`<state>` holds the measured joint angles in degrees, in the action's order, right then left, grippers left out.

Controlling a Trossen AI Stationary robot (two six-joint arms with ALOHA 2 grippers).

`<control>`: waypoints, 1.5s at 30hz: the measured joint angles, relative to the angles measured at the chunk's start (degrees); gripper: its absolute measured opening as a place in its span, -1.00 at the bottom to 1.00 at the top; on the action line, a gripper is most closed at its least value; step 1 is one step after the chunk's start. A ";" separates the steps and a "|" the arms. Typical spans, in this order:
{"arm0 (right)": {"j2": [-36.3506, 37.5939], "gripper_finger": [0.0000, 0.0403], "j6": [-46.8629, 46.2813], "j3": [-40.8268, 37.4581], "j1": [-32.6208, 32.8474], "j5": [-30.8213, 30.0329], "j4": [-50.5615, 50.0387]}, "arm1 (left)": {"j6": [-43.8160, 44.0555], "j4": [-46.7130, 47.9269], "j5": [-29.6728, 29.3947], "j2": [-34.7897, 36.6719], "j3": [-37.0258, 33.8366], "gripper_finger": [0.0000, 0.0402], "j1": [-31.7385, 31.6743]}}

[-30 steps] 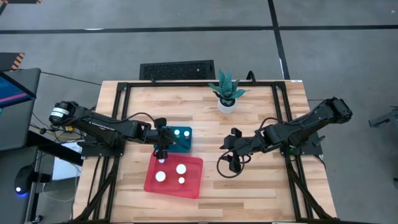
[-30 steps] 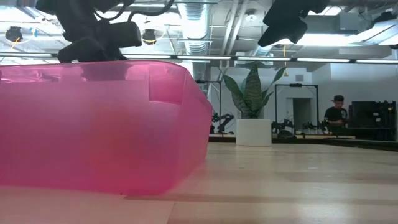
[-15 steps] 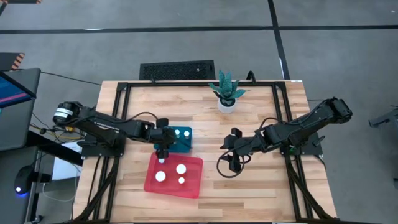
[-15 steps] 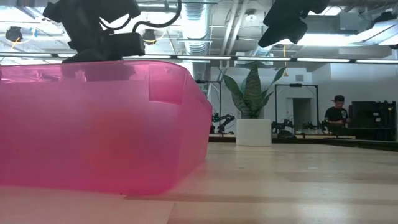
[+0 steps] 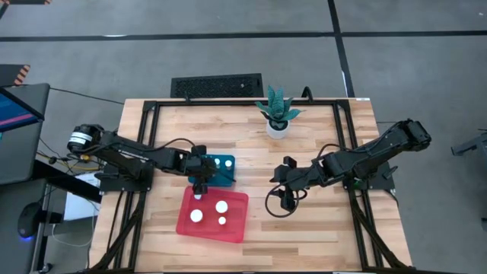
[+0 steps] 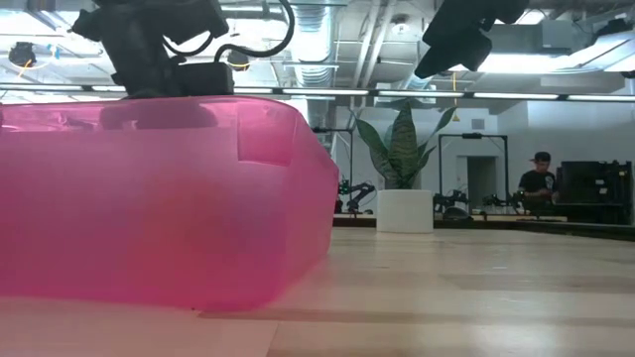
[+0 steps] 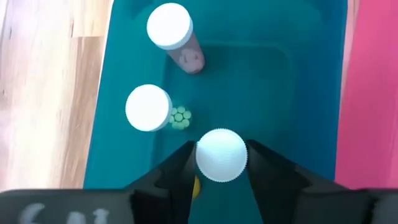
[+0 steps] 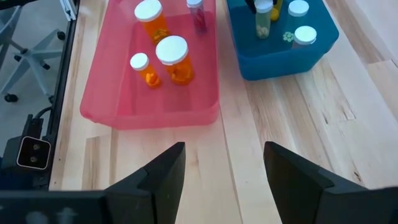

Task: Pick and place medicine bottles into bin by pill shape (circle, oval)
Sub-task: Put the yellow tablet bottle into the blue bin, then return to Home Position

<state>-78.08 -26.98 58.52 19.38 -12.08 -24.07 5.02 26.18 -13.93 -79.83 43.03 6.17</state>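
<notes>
My left gripper (image 7: 221, 163) is shut on a white-capped bottle (image 7: 221, 154) with a clear body, over the teal bin (image 5: 222, 170) near the side that meets the pink bin (image 5: 213, 215). Two more white-capped bottles (image 7: 148, 107) (image 7: 169, 26) stand on the teal bin's floor, one with green pills inside. Several white-capped amber bottles (image 8: 171, 53) stand in the pink bin. My right gripper (image 5: 285, 199) is open and empty above the bare table, right of both bins. My left gripper pinches the bottle between its two fingers (image 7: 181, 167), which flank the white cap (image 7: 221, 140) on two opposite sides. The fingers point down from above. The bottle stays upright inside the teal bin (image 8: 263, 15). I cannot tell if its base touches the floor.
A white pot with a green plant (image 5: 277, 114) stands at the table's far middle. The pink bin (image 6: 149, 198) fills the low view's left. Bare wood lies between the bins and my right gripper (image 8: 249, 168). A person (image 6: 537, 178) stands in the room far behind.
My left gripper has gone down a little over the teal bin, still shut on the bottle.
</notes>
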 joint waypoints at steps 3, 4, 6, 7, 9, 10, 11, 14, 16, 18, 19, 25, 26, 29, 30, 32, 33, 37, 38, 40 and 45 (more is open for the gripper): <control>0.00 0.11 0.03 0.00 0.00 0.00 0.01 | 0.03 0.04 0.03 0.00 0.00 -0.27 0.00; 0.00 0.11 0.12 0.00 0.00 0.00 -0.01 | 0.04 0.22 0.02 0.00 0.10 -0.24 0.00; 0.00 0.11 0.26 0.00 0.00 0.00 -0.10 | 0.04 0.21 -0.03 0.00 0.65 -0.17 0.00; 0.00 0.11 0.26 0.00 0.00 0.00 -0.28 | 0.03 0.19 -0.36 0.00 1.06 -0.14 0.00; 0.00 0.11 0.28 0.00 0.00 0.00 -0.71 | -0.27 0.35 -1.11 0.00 1.75 -0.07 0.00; 0.00 0.11 0.31 0.00 0.00 0.00 -0.86 | -0.35 0.58 -1.31 0.00 2.07 -0.05 0.00; 0.00 0.11 0.38 0.00 0.00 0.00 -0.99 | -0.37 0.94 -1.37 0.00 2.40 -0.02 0.00; 0.00 0.11 0.42 0.00 0.00 0.00 -1.01 | -0.42 3.38 -1.38 0.00 3.65 0.04 0.00; 0.00 0.11 0.42 0.00 0.00 0.00 -0.99 | -0.01 5.54 -1.38 0.00 4.66 0.06 0.00; 0.00 0.11 0.42 0.00 0.00 0.02 -0.58 | 0.62 7.92 -1.37 0.04 6.30 0.08 0.00; 0.04 0.11 0.44 0.00 0.00 0.02 -0.10 | 0.74 9.02 -1.32 0.23 7.28 0.08 0.00; 3.95 0.11 1.71 0.94 -0.30 0.20 0.59 | 1.73 17.31 -0.02 1.49 18.19 0.08 0.17; 5.15 0.11 2.67 1.49 -0.45 0.20 0.32 | 1.75 18.88 -0.05 1.61 20.75 0.08 0.20; 9.65 0.11 5.41 4.06 -1.26 0.15 0.31 | 1.94 23.93 -0.04 1.99 29.19 0.08 0.22; 11.19 0.11 5.99 5.13 -1.73 0.15 0.20 | 2.33 25.13 -0.02 1.99 32.20 0.08 0.22; 14.41 0.11 6.35 7.07 -2.44 0.17 -0.04 | 3.77 28.48 0.04 1.99 38.22 0.08 0.22; 16.21 0.11 6.41 7.99 -2.78 0.15 -0.68 | 4.60 30.11 0.06 2.00 41.09 0.08 0.22; 23.04 0.11 10.46 10.82 -3.62 0.02 -4.45 | 4.54 31.46 -0.38 2.03 49.65 0.08 0.20; 24.70 0.11 12.33 11.40 -3.90 0.02 -6.12 | 4.27 31.25 -0.44 2.02 51.46 0.08 0.12; 27.77 0.11 14.50 12.22 -4.60 0.06 -7.73 | 6.50 30.47 -0.37 2.01 54.51 0.08 0.02; 35.15 0.11 18.46 11.65 -6.64 -0.04 -11.19 | 3.58 30.36 1.29 3.27 57.65 0.08 0.02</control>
<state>-42.93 -8.52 70.17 12.73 -12.12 -35.25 8.60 56.54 -12.65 -76.56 100.68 6.19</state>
